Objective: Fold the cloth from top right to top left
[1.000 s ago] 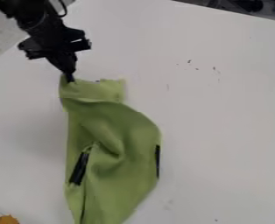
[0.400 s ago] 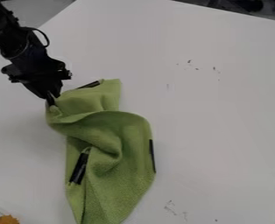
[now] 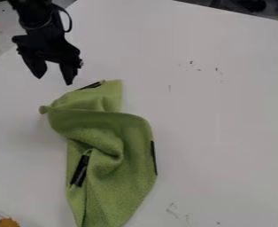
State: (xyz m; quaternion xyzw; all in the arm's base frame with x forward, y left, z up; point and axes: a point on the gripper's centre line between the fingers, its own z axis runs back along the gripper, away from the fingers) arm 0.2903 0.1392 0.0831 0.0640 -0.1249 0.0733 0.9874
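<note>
The black gripper (image 3: 54, 80) hangs at the upper left, above and just beyond the cloth's upper left part. Its two fingers are spread apart, with nothing between them. The green cloth (image 3: 126, 153) lies crumpled and runs from the upper middle down to the bottom edge. A fold crosses its upper part, and a small pinched corner sticks out to the left. Black strips show at its top edge, at its right edge and on its left side.
An orange object (image 3: 8, 222) sits at the bottom left corner beside a thin rod. The white table (image 3: 224, 111) has small dark marks right of the cloth, and its far edge crosses the upper right.
The gripper first shifted down and left with the cloth's upper left corner, then let go and rose away, its fingers opened. The corner now lies farther left and lower.
</note>
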